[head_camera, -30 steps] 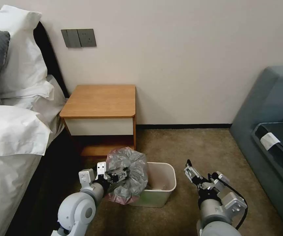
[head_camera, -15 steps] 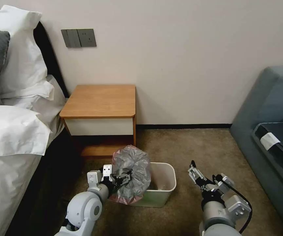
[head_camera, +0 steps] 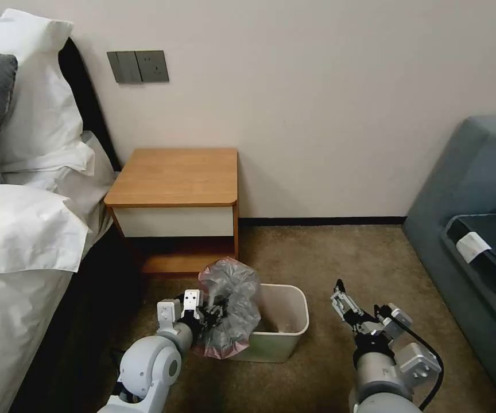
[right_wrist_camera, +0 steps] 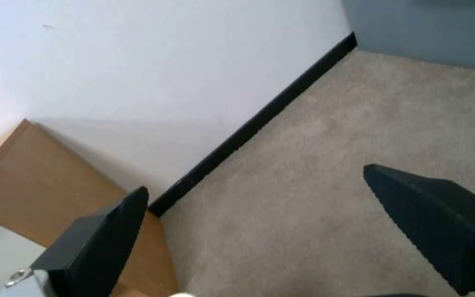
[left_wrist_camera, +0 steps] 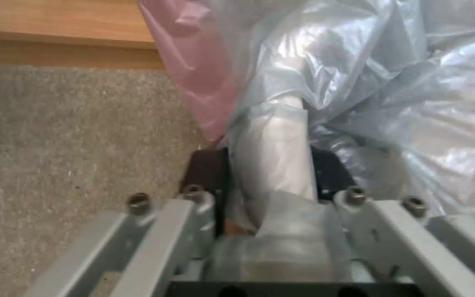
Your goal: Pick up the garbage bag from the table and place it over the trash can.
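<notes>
Over the trash can's rim nearest the desk, your left pincer is clamped on a bunched fold of the garbage bag, which hangs crumpled against the can's left corner. Your right pincer waits, jaws apart, above the carpet beside the can. I'd say spread the mouth wide before lowering, or it will only slump inside.
</notes>
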